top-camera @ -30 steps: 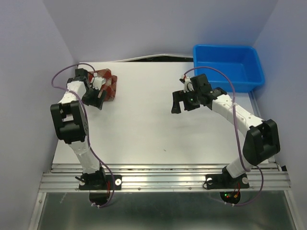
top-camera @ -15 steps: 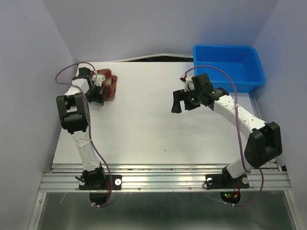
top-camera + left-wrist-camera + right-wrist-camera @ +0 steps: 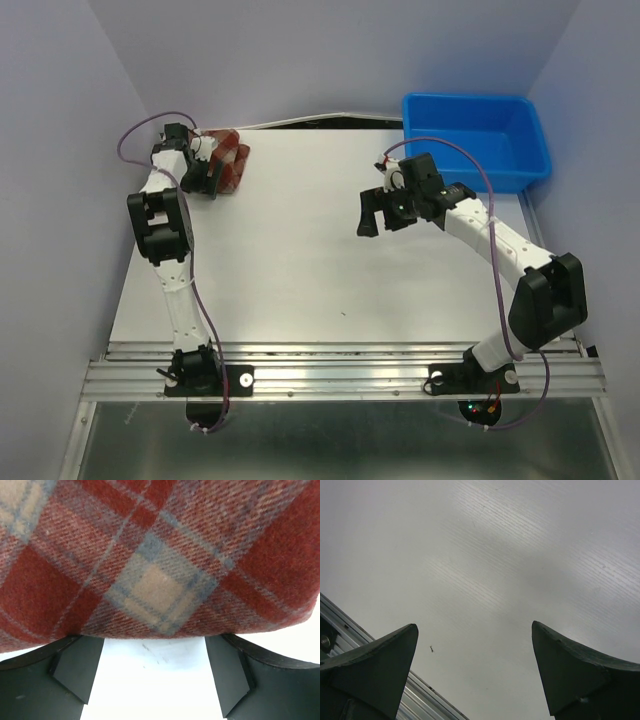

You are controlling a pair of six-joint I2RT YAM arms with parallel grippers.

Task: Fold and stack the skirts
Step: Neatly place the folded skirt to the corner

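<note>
Now skirt [image 3: 230,163] sits bunched at far left corner of table [image 3: 300,270]. Looks soft, floppy, light; likely sags when you lift it. Your left gripper [image 3: 155,675] spread wide at its edge: pinch fold there. Your right gripper [image 3: 473,626] spread too, well apart.

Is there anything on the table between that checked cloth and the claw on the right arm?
No. In the top view, only bare white table lies between the skirt and the right gripper.

Pale lilac walls [image 3: 60,150] close round a flat white tabletop [image 3: 300,270] (a soft sheen on it). A ribbed aluminium rail [image 3: 340,372] edges its near side. A blue rectangular plastic bin [image 3: 470,99] sits at the far right corner.
</note>
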